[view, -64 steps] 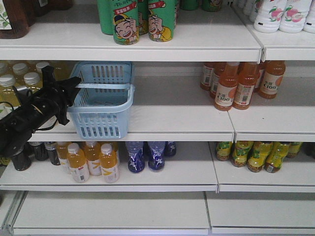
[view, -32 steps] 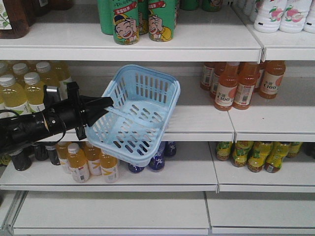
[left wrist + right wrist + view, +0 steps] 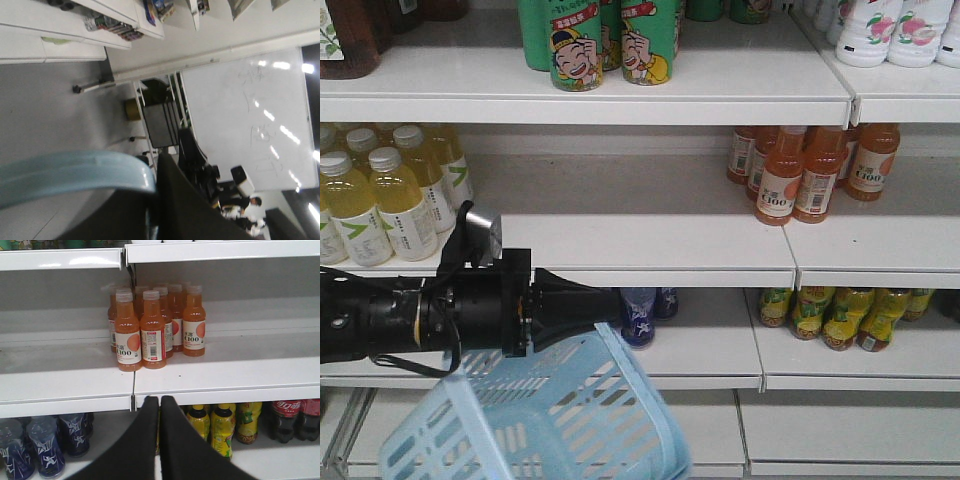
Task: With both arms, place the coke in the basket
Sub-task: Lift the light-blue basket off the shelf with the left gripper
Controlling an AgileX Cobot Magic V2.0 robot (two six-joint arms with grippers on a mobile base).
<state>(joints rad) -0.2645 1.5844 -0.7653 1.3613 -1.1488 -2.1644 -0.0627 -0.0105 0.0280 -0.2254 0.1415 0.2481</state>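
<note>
At 9 o'clock in the front view, the left arm's black wedge-shaped gripper reaches level across the white metal shelving, with a grey webcam on top. Its fingers look pressed together on the handle of the light blue plastic shopping basket. The slotted basket hangs tilted below the gripper at 7 o'clock, in front of the lowest shelf and clear of every shelf. In the left wrist view the pale blue handle curves in from 8 o'clock and meets the dark finger (the contact itself is blurred).

The right arm's black gripper rises from 6 o'clock in its own view, its fingers closed tip to tip with nothing between them. Straight ahead at 12 o'clock stand orange juice bottles with white caps on the middle shelf. On the shelf below, dark cola bottles with red labels sit at 4 o'clock, beside yellow drink bottles.
</note>
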